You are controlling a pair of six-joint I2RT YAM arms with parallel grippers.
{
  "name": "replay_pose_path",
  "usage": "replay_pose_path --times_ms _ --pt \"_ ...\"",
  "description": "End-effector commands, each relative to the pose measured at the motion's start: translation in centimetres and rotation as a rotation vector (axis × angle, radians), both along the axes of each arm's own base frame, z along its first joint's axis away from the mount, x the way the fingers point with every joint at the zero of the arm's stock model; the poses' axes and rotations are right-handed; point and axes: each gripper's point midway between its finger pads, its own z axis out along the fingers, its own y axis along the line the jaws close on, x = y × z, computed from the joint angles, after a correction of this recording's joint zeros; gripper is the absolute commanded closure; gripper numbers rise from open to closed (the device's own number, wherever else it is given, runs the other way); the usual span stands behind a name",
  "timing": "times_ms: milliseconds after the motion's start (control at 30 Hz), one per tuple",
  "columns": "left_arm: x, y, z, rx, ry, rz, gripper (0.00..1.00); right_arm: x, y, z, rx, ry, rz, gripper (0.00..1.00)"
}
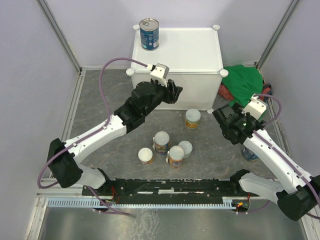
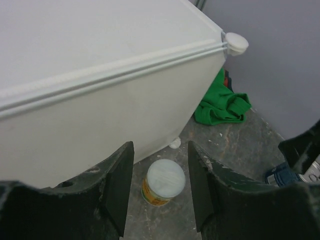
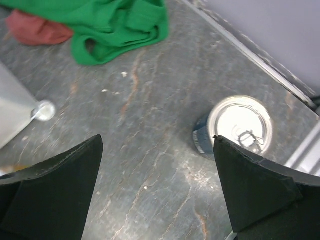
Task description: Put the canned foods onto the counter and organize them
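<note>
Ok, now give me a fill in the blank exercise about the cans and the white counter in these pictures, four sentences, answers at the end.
1. The only can on the counter is a dark blue can near its far ____ corner.
2. ____ pale-lidded cans stand on the floor in front of the counter.
3. The cloth beside the counter is ____.
4. The right gripper hangs with jaws ____, beside a second blue can.

Missing words: left; five; green; open.

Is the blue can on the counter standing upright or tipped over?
Upright. The blue can stands on the counter, its silver pull-tab top facing up.
</note>
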Motion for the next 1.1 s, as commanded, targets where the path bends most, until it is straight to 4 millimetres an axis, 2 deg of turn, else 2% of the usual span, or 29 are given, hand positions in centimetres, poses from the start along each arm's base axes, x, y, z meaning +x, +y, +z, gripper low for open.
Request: replay_pose_path --times_ms 0,100,267,400,467,567,667,700,733,767,833,900,1067 --pt "-3.2 -0.5 3.3 -0.110 -0.022 -0.070 0.45 -1.4 -3.3 0.2 0.030 -0.011 -0.204 0.01" --pt "-4.6 -1.0 2.9 -0.100 -0.009 -0.099 0.45 -1.9 -4.7 -0.3 0.066 0.009 -0.259 0.01" --pt "-6.4 -1.3 2.2 -0.104 0.006 -0.130 0.42 -2.8 -6.9 -0.1 0.067 0.019 -0.342 0.01" --pt "-7.3 -0.9 3.0 -0.148 0.001 -0.141 0.40 -3.2 -8.2 -1.2 0.087 0.068 -0.389 0.01" --pt "-7.9 -0.6 4.4 -0.194 0.002 -0.153 0.39 -3.6 -8.8 -1.8 0.102 0.088 -0.411 0.01" --pt "-8.8 0.4 7.6 -0.293 -0.008 -0.149 0.38 -3.8 -9.2 -3.1 0.143 0.099 -0.427 0.01" --pt "-9.2 2.2 11.5 -0.383 -0.028 -0.109 0.29 -3.7 -9.4 -4.1 0.164 0.105 -0.439 0.01" --pt "-9.4 2.7 12.8 -0.407 -0.035 -0.101 0.20 -3.6 -9.4 -4.4 0.167 0.109 -0.441 0.01" --pt "-9.7 3.2 13.8 -0.431 -0.043 -0.099 0.05 -3.4 -9.4 -4.7 0.170 0.111 -0.444 0.01" --pt "-10.1 3.7 15.0 -0.463 -0.056 -0.100 0.00 -3.3 -9.4 -5.0 0.176 0.112 -0.447 0.01" --pt "-11.1 5.1 17.5 -0.537 -0.099 -0.113 0.01 -3.0 -9.3 -5.7 0.185 0.112 -0.454 0.01" --pt "-12.0 6.2 19.2 -0.595 -0.142 -0.121 0.01 -2.8 -9.4 -5.8 0.188 0.106 -0.457 0.01" --pt "-13.0 8.5 21.5 -0.682 -0.197 -0.104 0.01 -2.5 -9.8 -5.5 0.164 0.097 -0.468 0.01"
